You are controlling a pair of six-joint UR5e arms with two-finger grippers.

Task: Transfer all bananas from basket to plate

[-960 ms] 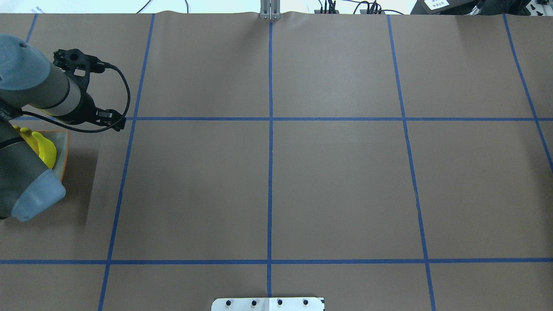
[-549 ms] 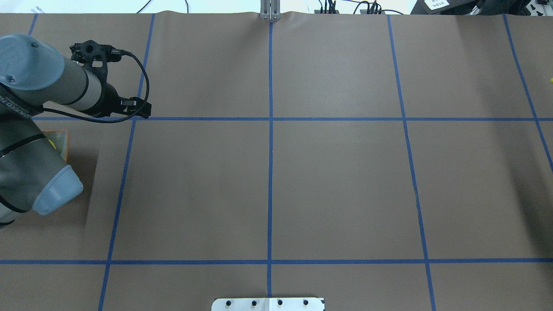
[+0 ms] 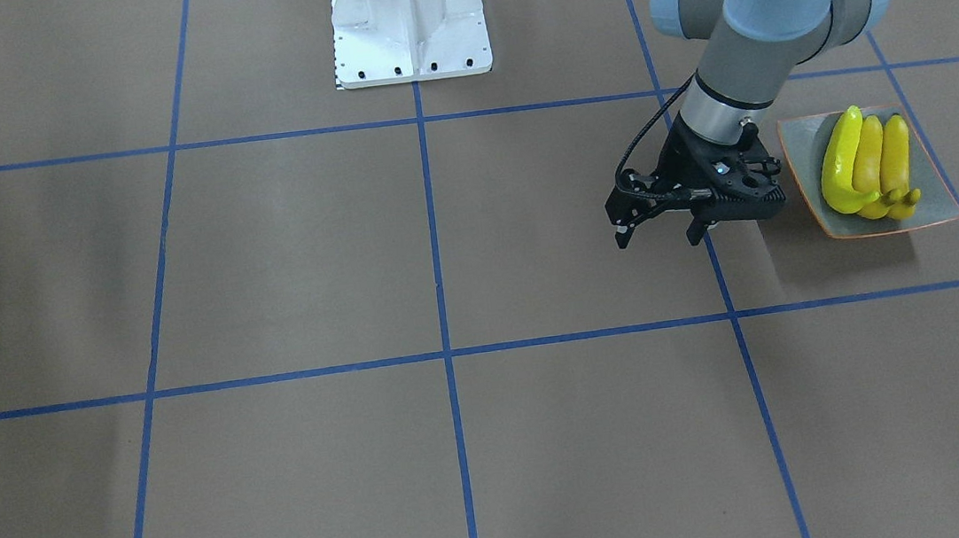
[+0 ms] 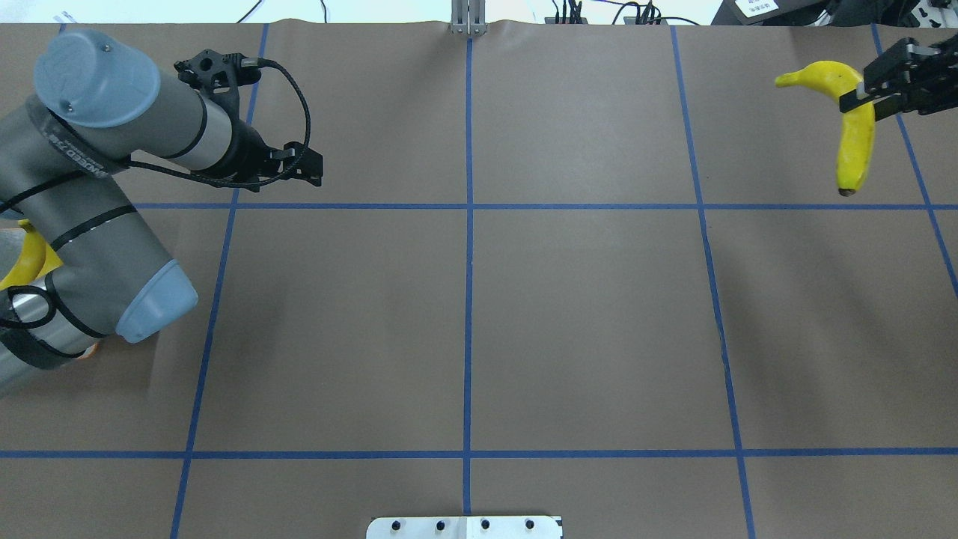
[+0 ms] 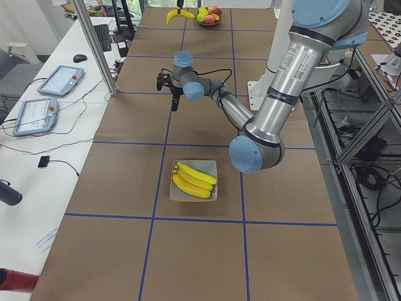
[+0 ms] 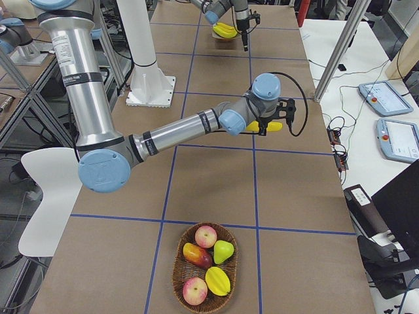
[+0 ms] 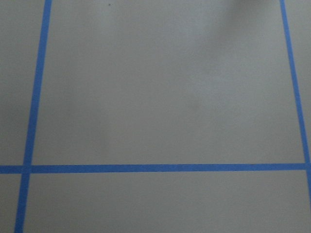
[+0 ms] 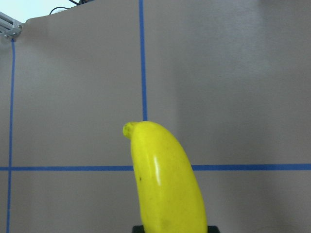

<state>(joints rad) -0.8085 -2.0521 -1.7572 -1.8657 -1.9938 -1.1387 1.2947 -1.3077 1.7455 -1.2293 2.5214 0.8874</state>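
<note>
At far right the right gripper [image 4: 861,101] has just entered clamped on the 4th banana [image 4: 855,146], while the left gripper [image 3: 659,239], parted and empty, has swung off the plate [image 3: 933,212] of 3 bananas [image 3: 867,161]: final transfer pending.

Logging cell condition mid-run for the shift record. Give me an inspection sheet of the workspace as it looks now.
Surface: brown paper table with a blue tape grid.
Job's things: three bananas on the plate; fourth banana carried in the air; basket holds only other fruit.
Clutter: nothing seen.
Grippers: left gripper open, empty, away from the plate; right gripper shut on the fourth banana.
Cables: black cable loops at the left wrist.
Surroundings: tablets on a side bench; white robot base.
</note>
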